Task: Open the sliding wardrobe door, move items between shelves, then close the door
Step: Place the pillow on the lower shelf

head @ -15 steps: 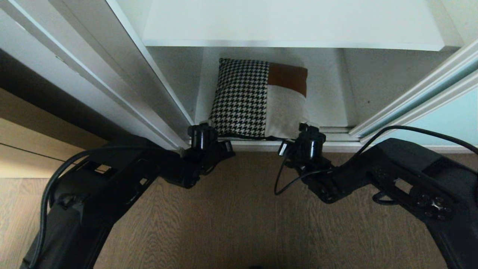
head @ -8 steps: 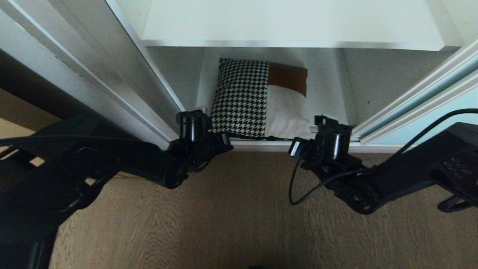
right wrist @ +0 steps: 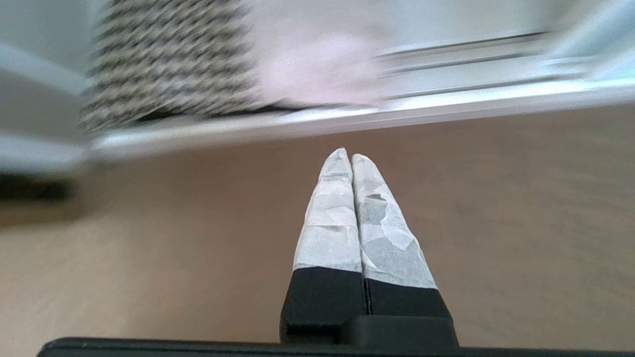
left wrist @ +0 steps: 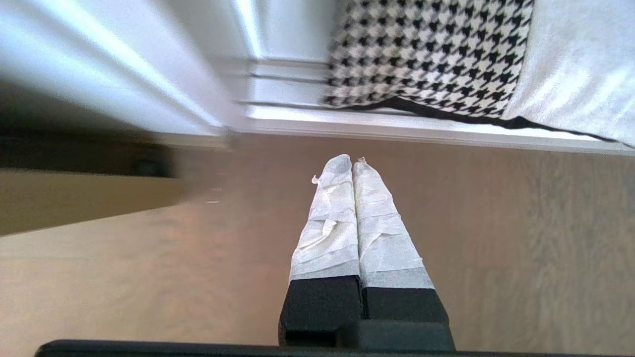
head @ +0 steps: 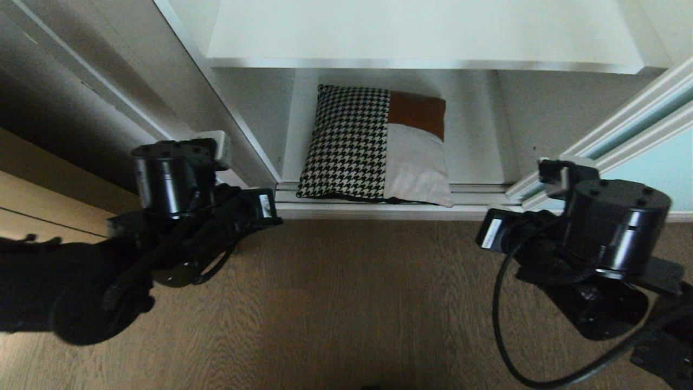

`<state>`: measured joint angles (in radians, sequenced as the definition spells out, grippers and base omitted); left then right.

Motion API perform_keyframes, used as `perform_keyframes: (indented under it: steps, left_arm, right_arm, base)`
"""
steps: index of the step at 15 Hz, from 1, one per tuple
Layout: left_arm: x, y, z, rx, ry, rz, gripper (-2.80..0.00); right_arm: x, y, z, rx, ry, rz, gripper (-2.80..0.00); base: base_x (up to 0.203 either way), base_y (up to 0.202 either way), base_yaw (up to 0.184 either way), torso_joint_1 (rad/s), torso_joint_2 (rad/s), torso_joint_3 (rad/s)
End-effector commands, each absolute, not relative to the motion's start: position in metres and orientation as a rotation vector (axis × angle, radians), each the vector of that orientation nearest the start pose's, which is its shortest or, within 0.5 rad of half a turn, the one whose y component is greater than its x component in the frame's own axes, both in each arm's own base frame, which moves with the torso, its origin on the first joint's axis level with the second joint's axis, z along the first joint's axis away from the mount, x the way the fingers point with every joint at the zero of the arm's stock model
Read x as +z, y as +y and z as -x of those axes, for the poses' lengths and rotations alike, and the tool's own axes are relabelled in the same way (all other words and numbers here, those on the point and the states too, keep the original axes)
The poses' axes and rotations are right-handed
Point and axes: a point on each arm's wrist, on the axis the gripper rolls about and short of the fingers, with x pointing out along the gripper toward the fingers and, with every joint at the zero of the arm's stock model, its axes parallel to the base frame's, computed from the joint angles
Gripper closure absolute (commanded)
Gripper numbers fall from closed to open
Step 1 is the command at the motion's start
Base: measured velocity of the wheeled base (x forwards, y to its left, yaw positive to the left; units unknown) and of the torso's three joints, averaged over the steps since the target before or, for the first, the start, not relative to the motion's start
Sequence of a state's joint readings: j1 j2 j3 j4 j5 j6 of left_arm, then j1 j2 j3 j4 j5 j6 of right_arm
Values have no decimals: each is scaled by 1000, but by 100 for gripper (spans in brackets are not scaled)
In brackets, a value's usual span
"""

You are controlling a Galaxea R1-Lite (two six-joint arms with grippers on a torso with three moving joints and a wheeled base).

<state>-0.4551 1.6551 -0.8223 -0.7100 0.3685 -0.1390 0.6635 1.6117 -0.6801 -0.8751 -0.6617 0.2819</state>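
Wardrobe stands open, its sliding door [head: 658,162] at three o'clock. A houndstooth cushion [head: 373,146] lies on the bottom shelf [head: 476,157] at twelve o'clock. Left gripper [left wrist: 351,166] and right gripper [right wrist: 346,157] hang above wood floor [head: 352,303], fingers pressed together, empty.

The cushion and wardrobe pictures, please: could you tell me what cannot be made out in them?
- Cushion: its underside is hidden in every view; the right wrist view smears its pattern.
- Upper shelf: its back is cut off by the head view's top edge.
- Sliding door: mostly beyond the head view's right edge.
- Left gripper and right gripper: fingertips hidden behind their wrists in the head view.
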Motion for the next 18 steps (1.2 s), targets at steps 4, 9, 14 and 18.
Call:
perform_keyframes:
  steps: [4,9,14,18]
  left_arm:
    - [206,-92,-200,-54,135,62,0]
    - [158,-132,-268,-155,333,155,0]
    - [89,-184,-362,-286,450,187,0]
    - [35,-216,-422,-358,459,213,0]
  right_arm:
    - [206,120,-167,-55,7,-267,0]
    - [194,137,-179,-23,55,-242,0]
    - [199,158,-201,-16,39,-273,0]
    - [206,151,-194,-10,16,-316,0]
  base:
    - [0,0,0,0,0,0]
    - [0,0,0,0,0,0]
    - [0,0,0,0,0,0]
    - [0,0,0,0,0,0]
